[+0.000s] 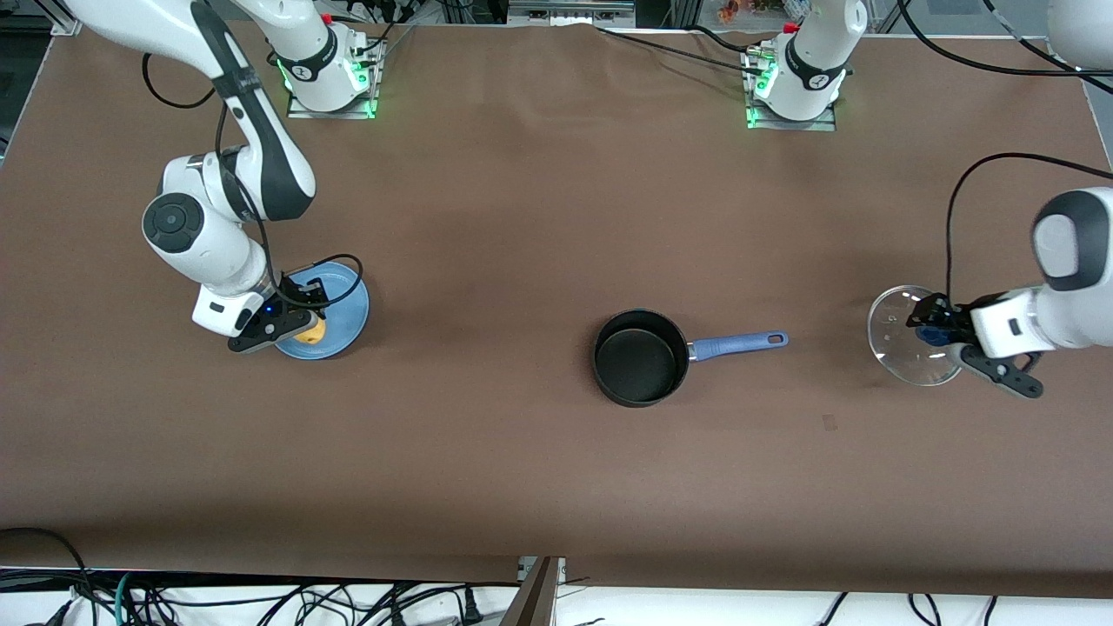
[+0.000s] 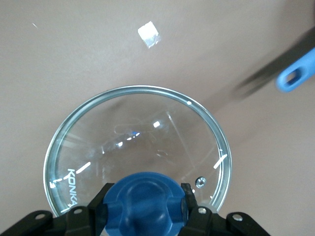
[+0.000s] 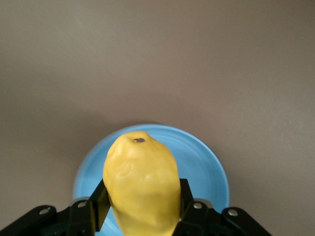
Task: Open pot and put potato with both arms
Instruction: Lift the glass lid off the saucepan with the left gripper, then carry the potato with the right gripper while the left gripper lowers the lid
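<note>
The black pot point(image 1: 640, 356) stands open near the table's middle, its blue handle point(image 1: 739, 344) pointing toward the left arm's end. My left gripper point(image 1: 932, 330) is shut on the blue knob point(image 2: 143, 196) of the glass lid point(image 1: 909, 348), holding it near the left arm's end of the table; I cannot tell if the lid touches the table. My right gripper point(image 1: 306, 330) is shut on the yellow potato point(image 3: 140, 182) over the light-blue plate point(image 1: 335, 304). In the front view the potato point(image 1: 311, 333) is mostly hidden by the gripper.
The plate point(image 3: 202, 162) lies toward the right arm's end of the table. The tip of the pot handle point(image 2: 295, 76) shows in the left wrist view, with a small pale square mark point(image 2: 149, 34) on the brown table cover. Cables run along the table's front edge.
</note>
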`<state>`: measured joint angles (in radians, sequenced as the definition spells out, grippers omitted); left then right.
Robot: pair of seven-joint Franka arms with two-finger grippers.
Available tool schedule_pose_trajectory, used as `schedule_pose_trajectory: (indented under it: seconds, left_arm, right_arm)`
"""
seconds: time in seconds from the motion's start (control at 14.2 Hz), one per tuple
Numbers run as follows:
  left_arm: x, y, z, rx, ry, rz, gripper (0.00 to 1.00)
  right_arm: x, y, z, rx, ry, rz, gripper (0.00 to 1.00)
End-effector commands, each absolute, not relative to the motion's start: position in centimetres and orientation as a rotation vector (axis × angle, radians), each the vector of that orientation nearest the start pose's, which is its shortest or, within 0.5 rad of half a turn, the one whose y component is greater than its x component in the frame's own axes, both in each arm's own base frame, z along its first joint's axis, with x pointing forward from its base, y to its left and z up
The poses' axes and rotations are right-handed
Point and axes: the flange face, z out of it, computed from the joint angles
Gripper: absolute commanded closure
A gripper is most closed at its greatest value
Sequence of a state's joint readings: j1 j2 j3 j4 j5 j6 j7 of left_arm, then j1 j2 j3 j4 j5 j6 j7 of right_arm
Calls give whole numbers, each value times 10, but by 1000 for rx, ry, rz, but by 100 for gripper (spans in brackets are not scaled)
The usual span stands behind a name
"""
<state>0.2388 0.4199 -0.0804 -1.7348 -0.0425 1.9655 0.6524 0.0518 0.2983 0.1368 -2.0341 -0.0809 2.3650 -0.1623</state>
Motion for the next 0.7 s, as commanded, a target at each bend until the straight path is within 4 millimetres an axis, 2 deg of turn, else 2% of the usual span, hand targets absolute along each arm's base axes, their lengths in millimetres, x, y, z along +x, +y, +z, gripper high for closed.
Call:
schedule_pose_trajectory:
  seconds: [0.0, 0.14, 0.28, 0.35, 0.42, 0.63]
  left_arm:
    - [616, 107, 292, -3139, 828, 160, 100]
    - [629, 102, 278, -3129, 831, 114, 100]
    - [653, 103, 261, -3134, 824, 98, 100]
    - [665, 105, 254, -3136, 821, 89, 100]
    - [674, 104, 246, -3136, 826, 81, 100]
    - [679, 88, 218, -3154, 807, 129, 100]
  right_arm:
    - [594, 181, 345, -3102, -439, -42, 76]
    - [587, 243, 358, -3101, -284, -57, 76]
    - [575, 319, 362, -3080, -155, -75, 76]
    - [574, 342, 358, -3074, -66, -73, 76]
    - [570, 373, 356, -3056, 3, -74, 76]
    - [564, 456, 341, -2994, 215, -73, 76]
